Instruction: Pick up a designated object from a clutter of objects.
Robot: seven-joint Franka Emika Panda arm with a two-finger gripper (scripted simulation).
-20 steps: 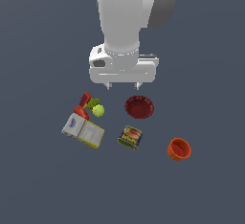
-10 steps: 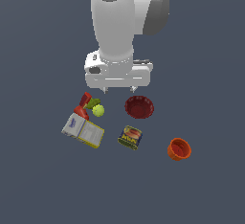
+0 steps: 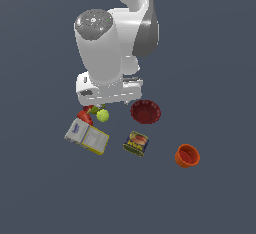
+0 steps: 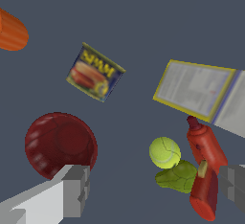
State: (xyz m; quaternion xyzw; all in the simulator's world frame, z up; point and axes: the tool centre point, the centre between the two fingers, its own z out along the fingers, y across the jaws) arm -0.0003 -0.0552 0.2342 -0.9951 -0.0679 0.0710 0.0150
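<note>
The designated object [image 4: 206, 147] is a bright red bent thing, seen in the wrist view close to one fingertip [image 4: 232, 184]. It touches a green piece [image 4: 175, 177], and a yellow-green ball [image 4: 164, 152] lies right beside them. My gripper [image 4: 154, 186] is open and holds nothing, with the green piece between its fingers and lower down. In the exterior view the red thing [image 3: 84, 116] pokes out just under the gripper [image 3: 109, 103], beside the ball [image 3: 103, 115]. The gripper hovers above the clutter and touches nothing.
A dark red bowl [image 3: 145, 112] sits to the exterior view's right of the ball. A flat white-and-yellow box [image 3: 87, 137] lies near the red thing. A labelled tin [image 3: 136, 143] and an orange cup [image 3: 187, 155] stand farther off.
The arm has moved down and toward the exterior view's left, and now hangs over the red thing and ball. The objects have not moved. The gripper stays open.
</note>
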